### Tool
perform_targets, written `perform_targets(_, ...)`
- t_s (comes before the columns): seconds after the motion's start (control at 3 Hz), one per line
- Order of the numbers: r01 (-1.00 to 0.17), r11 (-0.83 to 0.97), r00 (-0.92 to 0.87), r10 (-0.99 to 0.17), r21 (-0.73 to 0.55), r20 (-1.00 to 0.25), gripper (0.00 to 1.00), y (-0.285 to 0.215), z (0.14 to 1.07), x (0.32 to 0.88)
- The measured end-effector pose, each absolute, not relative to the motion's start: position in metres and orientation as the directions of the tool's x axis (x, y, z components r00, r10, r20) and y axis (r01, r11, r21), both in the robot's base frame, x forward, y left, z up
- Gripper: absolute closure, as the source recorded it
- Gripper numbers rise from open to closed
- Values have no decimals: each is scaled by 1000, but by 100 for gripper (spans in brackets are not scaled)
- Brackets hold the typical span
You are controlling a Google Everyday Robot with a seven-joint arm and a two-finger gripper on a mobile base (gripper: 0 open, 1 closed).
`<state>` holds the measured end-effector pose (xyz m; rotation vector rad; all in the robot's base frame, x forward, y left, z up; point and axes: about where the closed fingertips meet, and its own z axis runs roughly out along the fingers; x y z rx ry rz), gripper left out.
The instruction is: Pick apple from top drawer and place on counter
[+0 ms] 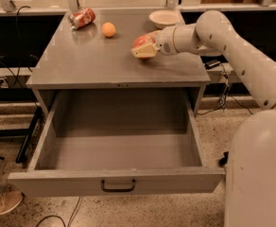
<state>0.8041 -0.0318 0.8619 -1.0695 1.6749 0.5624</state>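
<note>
The apple, red-pink with pale patches, is between the fingers of my gripper just over the right half of the grey counter. The gripper is opening around the apple, and its cream fingers cover the apple's lower side. I cannot tell whether the apple touches the counter. The white arm reaches in from the right. The top drawer is pulled fully open below the counter. It is a wide grey box with a dark handle on its front panel, and its inside shows nothing in it.
A red soda can lies on its side at the counter's back left. A small orange ball sits beside it. A pale bowl stands at the back right, close behind the gripper. Cables run on the speckled floor. A shoe shows at the bottom left.
</note>
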Motion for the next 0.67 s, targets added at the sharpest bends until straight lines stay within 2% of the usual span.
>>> perform_targets(0.33,-860,494,-81,-379,-128,-922,38,-31,859,808)
perform_targets(0.67,-863,489,-80,-385,-130,-919,7,-29,857,810)
